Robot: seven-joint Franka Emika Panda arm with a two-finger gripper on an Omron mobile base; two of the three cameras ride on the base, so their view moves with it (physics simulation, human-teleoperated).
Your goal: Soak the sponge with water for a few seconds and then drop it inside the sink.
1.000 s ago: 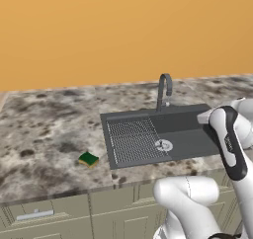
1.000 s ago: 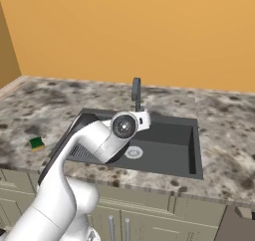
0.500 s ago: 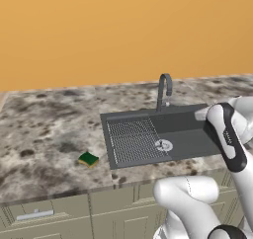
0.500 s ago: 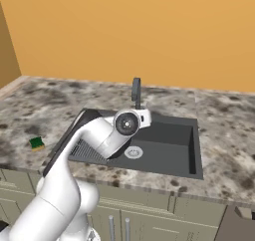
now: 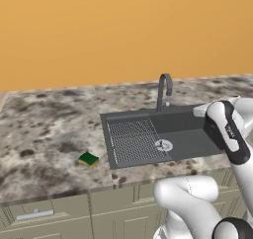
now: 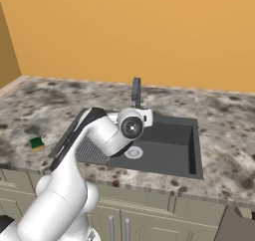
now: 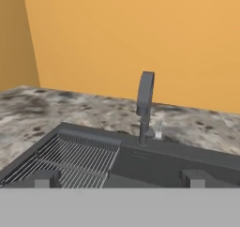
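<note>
One sponge (image 5: 88, 159), green top over yellow, flat on counter (image 5: 44, 134); jaws wide, empty.

The sponge (image 5: 88, 159) lies on the counter (image 5: 44, 134), left of the sink (image 5: 163, 134).

Before me a plain orange wall (image 5: 123, 30) fills the upper frame; speckled granite counter (image 5: 44, 129) spans the middle; grey-green cabinets (image 5: 54, 211) run along the bottom.

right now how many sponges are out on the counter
1. The sponge lies flat on the counter, left of the sink and apart from its drainboard. None shows in the basin.
</note>
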